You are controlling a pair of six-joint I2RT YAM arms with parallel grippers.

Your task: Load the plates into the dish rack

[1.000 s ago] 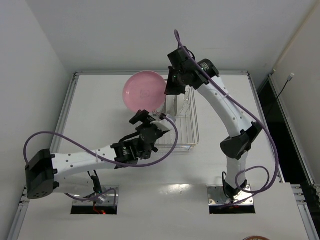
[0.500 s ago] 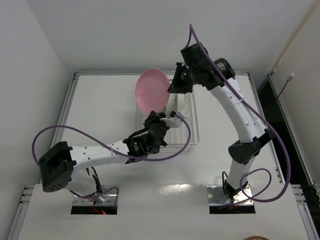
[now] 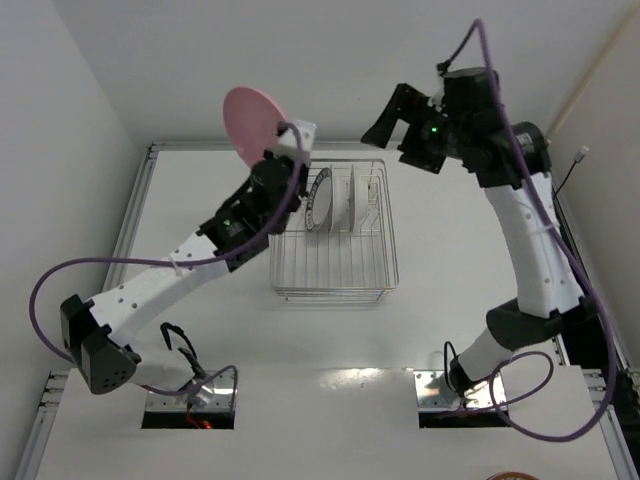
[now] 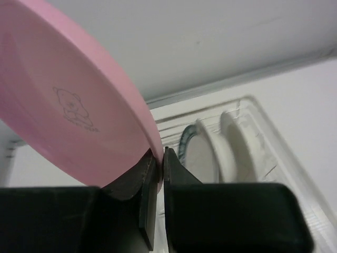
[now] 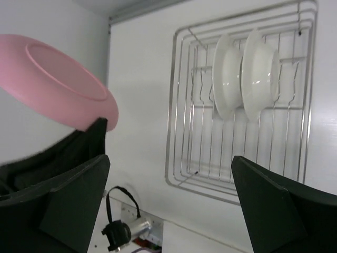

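From above, the left gripper (image 3: pixel 288 140) is closed on the rim of the round pink plate (image 3: pixel 252 122) and holds it up in the air, tilted, over the far left corner of the rectangular silver wire dish rack (image 3: pixel 335 270). In the far part of the rack stand, upright and side by side, the white plate with a dark blue lettered rim (image 3: pixel 320 198) and two plain white plates (image 3: pixel 350 200). The right gripper (image 3: pixel 385 122) hangs above the far right side of the rack. The white table (image 3: pixel 430 250) has a metal frame, the white walls (image 3: pixel 250 50) stand around it, and purple cables (image 3: pixel 483 45) loop along both arms.

In the left wrist view, the two black fingers (image 4: pixel 176 174) are pressed on the edge of the pink plate; a small bear drawing shows on it. The three racked plates are behind, blurred.

In the right wrist view, the fingers (image 5: pixel 274 211) are wide apart and hold nothing. The pink plate covers the upper left, and the rack lies beyond with the two white plates in it.
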